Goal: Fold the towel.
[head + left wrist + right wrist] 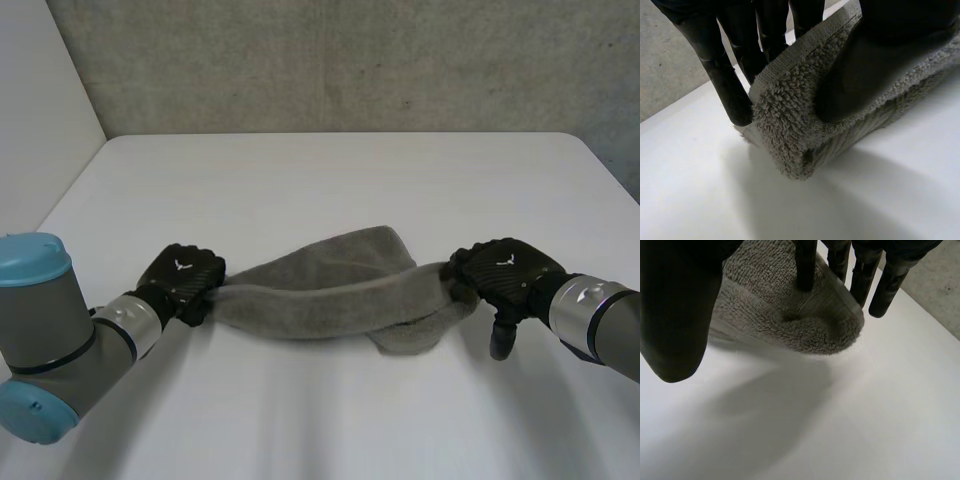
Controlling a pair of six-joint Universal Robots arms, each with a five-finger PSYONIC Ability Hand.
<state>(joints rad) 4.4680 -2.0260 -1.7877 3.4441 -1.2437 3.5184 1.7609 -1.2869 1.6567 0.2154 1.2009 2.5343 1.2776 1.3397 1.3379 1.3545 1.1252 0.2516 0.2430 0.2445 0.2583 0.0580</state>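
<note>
Head view: a grey terry towel (pixel 320 288) strung left to right between the two hands over the near half of the white bench (pixel 330 180). Its middle sags onto the bench in a loose, bunched band, with a fold bulging toward the far side and another hanging near the right end.

The left hand (pixel 182 278) closes on the towel's left end. In the left wrist view its fingers (pixel 725 75) stand behind the hemmed edge of the towel (pixel 790 115) and the thumb (pixel 880 65) presses on the pile from the front, pinching a doubled corner just above the bench (pixel 700 195).

The right hand (pixel 505 272) is curled over the towel's right end, its thumb pointing down toward the bench. In the right wrist view one finger (pixel 805 262) digs into the rounded end of the towel (pixel 785 322), which hangs clear of the bench (pixel 865 415). The thumb (pixel 675 310) stands apart from the cloth.

Open bench lies on all sides of the towel, widest toward the far edge below the concrete wall (pixel 350 60). The left arm (pixel 40 340) and right arm (pixel 600 315) enter from the near corners.
</note>
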